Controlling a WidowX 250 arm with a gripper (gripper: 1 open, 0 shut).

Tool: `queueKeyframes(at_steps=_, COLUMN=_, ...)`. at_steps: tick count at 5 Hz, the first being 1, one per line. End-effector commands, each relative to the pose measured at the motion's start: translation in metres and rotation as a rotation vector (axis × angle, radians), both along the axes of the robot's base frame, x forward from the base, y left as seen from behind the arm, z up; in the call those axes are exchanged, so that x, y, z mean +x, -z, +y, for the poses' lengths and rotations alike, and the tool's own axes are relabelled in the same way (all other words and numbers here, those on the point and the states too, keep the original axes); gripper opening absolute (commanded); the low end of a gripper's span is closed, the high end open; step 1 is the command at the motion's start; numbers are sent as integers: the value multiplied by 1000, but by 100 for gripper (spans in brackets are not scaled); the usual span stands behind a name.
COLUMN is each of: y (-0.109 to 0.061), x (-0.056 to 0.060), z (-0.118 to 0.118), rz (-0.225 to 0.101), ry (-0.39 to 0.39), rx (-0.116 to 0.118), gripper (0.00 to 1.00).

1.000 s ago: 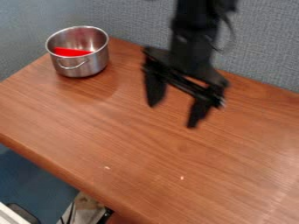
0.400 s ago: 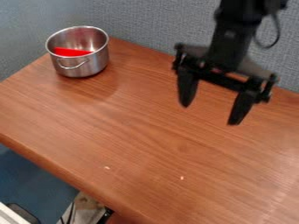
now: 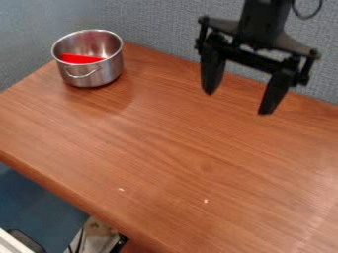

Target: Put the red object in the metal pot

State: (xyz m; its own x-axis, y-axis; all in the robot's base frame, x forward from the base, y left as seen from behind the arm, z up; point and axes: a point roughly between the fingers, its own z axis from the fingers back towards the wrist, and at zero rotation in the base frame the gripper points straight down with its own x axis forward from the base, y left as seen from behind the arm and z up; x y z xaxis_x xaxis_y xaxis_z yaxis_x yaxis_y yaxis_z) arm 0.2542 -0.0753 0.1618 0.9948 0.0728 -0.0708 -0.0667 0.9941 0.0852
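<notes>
so the only thing that moved is the gripper (image 3: pixel 239 92); a sec ago it hung over the middle of the table (image 3: pixel 145 158), fingertips low, approx level w/ the table's centre; then it slid toward the right side of the pic; now it's up higher in the frame too, near the top right, over the far edge of the wood; the fingers (image 3: pixel 211 74) look turned a bit vs the first pic, so the pair sits more level across the shot now.
</notes>
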Motion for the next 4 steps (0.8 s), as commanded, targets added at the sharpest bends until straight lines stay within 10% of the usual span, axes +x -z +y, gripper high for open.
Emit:
queueKeyframes(at_steps=1, y=2, x=-1, z=23, rz=-71, ry=-24, rx=3, gripper=100)
queueKeyframes(at_steps=4, y=10, x=6, z=40, rz=-90, ry=114, rx=-3, gripper=100)
